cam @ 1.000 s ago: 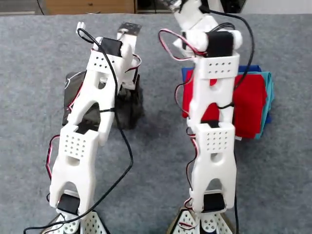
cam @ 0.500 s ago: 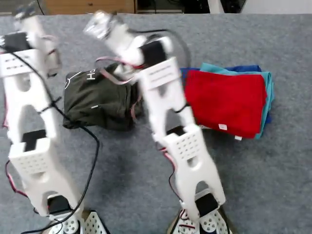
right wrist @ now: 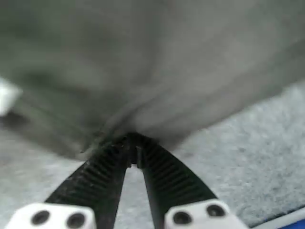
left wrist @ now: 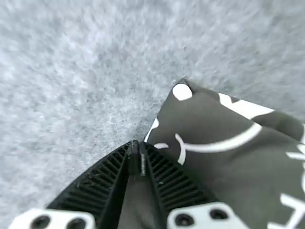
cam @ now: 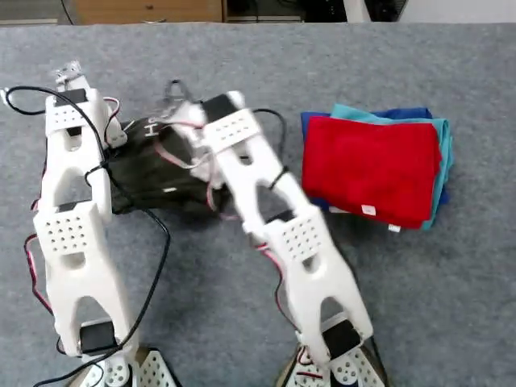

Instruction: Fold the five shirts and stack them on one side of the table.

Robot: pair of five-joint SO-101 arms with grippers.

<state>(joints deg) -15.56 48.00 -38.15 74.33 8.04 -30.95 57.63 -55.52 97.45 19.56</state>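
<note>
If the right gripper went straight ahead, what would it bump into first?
The dark shirt. The right gripper, jaws shut, points right at its crumpled edge and is probably touching it.

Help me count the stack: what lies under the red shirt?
Edges of a teal shirt and a blue shirt stick out under the red shirt. It covers the rest, so further layers cannot be seen.

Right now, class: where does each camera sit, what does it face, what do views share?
High: fixed above the table, looking down on left arm, right arm, shirt, stack.
Left wrist: on the left arm, looking past the shut left gripper at the shirt's corner.
Right wrist: on the right arm, looking past the shut right gripper at the shirt's edge.
Shared: all show the shirt.
</note>
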